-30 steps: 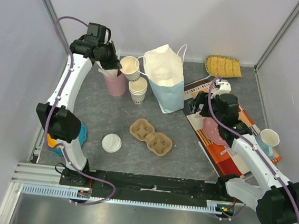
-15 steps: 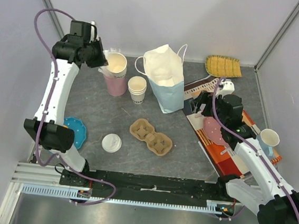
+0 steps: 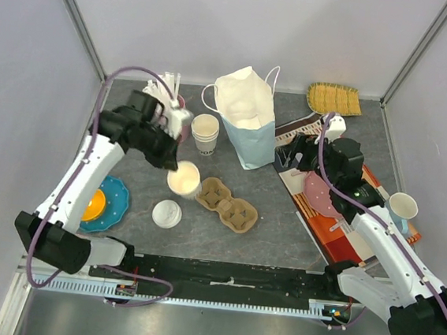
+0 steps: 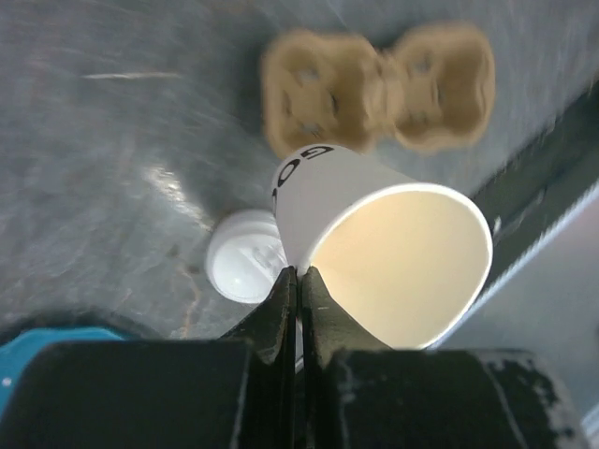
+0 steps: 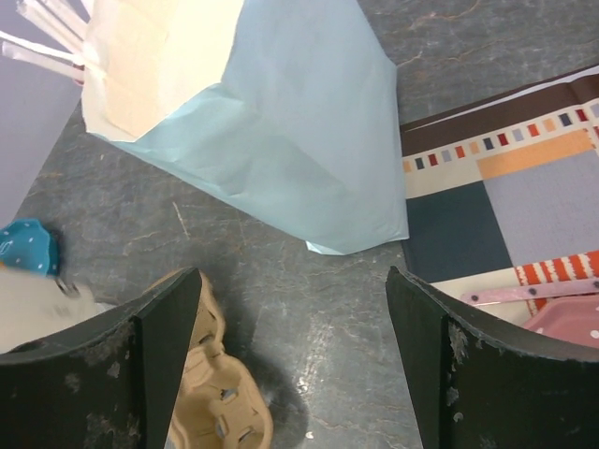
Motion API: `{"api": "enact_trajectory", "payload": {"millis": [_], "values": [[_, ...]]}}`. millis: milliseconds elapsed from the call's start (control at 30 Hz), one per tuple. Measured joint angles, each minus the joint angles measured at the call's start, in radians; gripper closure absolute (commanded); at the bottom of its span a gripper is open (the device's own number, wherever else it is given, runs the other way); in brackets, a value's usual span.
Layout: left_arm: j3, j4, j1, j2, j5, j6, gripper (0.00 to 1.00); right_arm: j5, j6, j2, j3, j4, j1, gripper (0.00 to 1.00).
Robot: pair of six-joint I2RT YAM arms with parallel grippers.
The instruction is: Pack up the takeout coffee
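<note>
- Your table is walled on the left, back and right, with the arms' rail along the near edge. A narrow bare strip lies near-centre, between the cardboard carrier and the rail. A wider lane runs between the carrier and the placemat.
- One paper bag stands upright at back centre, mouth up.
- One striped placemat lies on the right under your right arm, with one pink plate on it and one mug at its right edge.
- One cardboard carrier lies flat at centre, its long axis running from far-left to near-right.
- One blue plate sits near the left wall.
- Your right gripper has its jaws spread wide and empty, near the bag's lower right corner.
- Your left gripper is pinched tight on the rim wall of one paper cup.
- That cup carries no lid. Its mouth faces the overhead camera, so its axis is roughly upright. It is just beside the carrier's far-left end, between the carrier and the lid. Its base is off the table.
- One stack of cups stands just left of the bag; the number in it is unclear.
- One loose lid lies flat on the table, near the held cup.
</note>
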Motion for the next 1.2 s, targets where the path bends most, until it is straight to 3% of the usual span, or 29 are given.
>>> {"api": "enact_trajectory", "payload": {"millis": [167, 233, 567, 833, 933, 1000, 1133, 1200], "values": [[-0.203, 0.023, -0.317, -0.045, -0.014, 0.109, 0.98, 0.009, 0.029, 0.000, 0.000, 0.001, 0.050, 0.13], [-0.253, 0.038, -0.393, -0.053, -0.008, 0.110, 0.98, 0.021, 0.038, 0.000, 0.000, 0.000, 0.070, 0.12], [-0.312, 0.237, -0.417, 0.003, -0.064, 0.003, 0.98, 0.113, 0.073, -0.108, -0.019, -0.023, 0.119, 0.13], [-0.367, 0.274, -0.485, 0.076, -0.087, -0.031, 0.96, 0.132, 0.080, -0.116, -0.037, -0.035, 0.126, 0.13], [-0.375, 0.282, -0.484, 0.090, -0.093, -0.038, 0.77, 0.132, 0.079, -0.115, -0.037, -0.045, 0.130, 0.13], [-0.376, 0.286, -0.484, 0.090, -0.098, -0.039, 0.70, 0.133, 0.078, -0.116, -0.037, -0.050, 0.130, 0.13], [-0.376, 0.290, -0.484, 0.089, -0.107, -0.036, 0.43, 0.144, 0.077, -0.116, -0.037, -0.053, 0.132, 0.12], [-0.376, 0.290, -0.484, 0.086, -0.111, -0.034, 0.36, 0.147, 0.077, -0.116, -0.037, -0.053, 0.132, 0.12]]}}
